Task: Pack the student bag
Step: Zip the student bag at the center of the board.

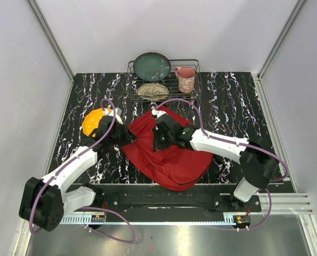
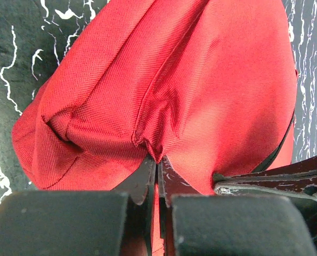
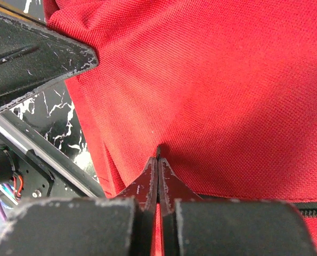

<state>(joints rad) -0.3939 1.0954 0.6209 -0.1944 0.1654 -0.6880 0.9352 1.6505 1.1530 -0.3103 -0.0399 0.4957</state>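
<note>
Top view, bag: the student bag (image 1: 171,157) lies slumped on the counter (image 1: 227,101); a dish rack (image 1: 163,80) stands just beyond it.
Top view, arms: we see the left gripper (image 1: 129,135) at the bag's left edge and the right gripper (image 1: 158,141) on its upper face.
Left wrist: jaws closed on a pinched ridge of bag fabric.
Right wrist: jaws pressed together on a nip of cloth near the zip; we judge that both pinches are meant to pull the bag open for packing.

Wire rack (image 1: 169,92) v. close behind bag (image 1: 174,160)
</note>
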